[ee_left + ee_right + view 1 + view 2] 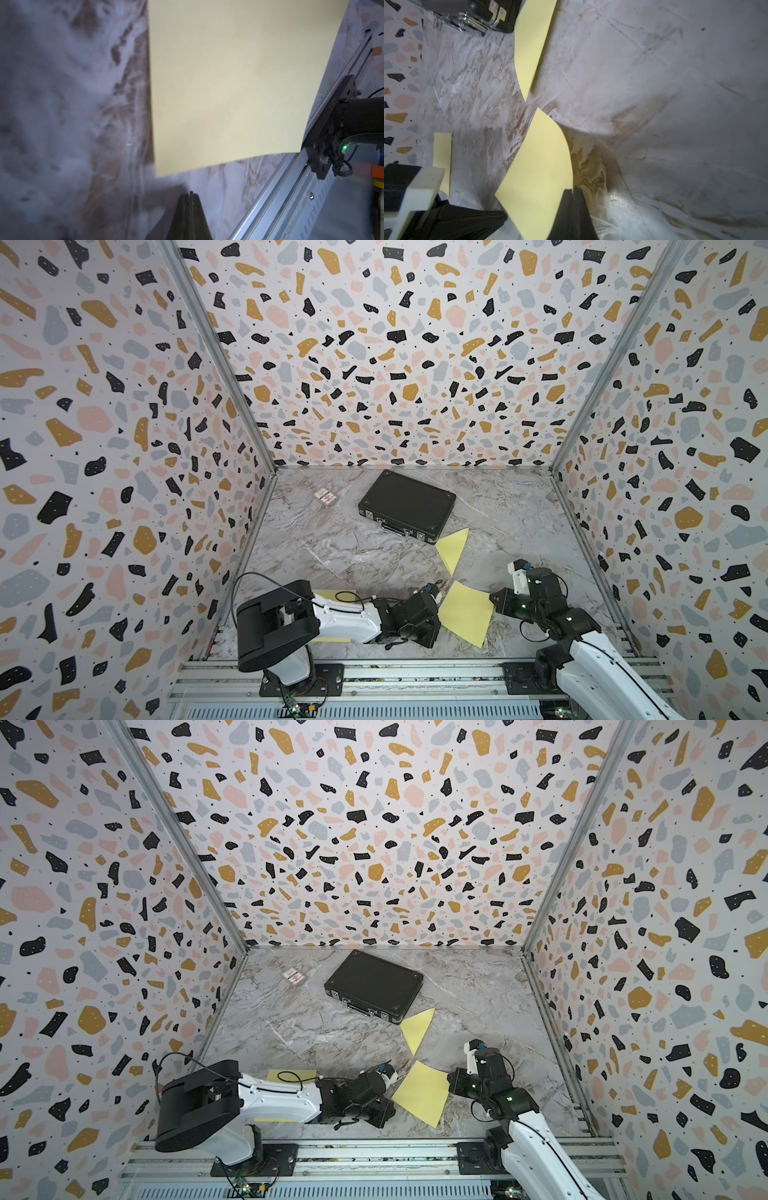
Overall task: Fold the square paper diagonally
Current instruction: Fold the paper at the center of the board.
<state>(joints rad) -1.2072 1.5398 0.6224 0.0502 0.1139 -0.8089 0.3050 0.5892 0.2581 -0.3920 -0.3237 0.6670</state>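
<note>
Yellow, thin and matte, the square paper point(465, 614) lies on the marbled table point(332, 547) between both hands. Clenched on 1 corner, the right hand point(572, 190) bows the sheet upward, likely to carry it across. Clenched and empty, the left hand point(190, 195) sits just beside the opposite corner, probably to pin it.

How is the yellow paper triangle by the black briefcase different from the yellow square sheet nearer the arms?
The yellow triangular paper is a triangle; the yellow square paper is a full, unfolded square. The triangular paper lies untouched beside the black briefcase; the square paper has a corner pinched in the right claw. Both are pale yellow.
</note>
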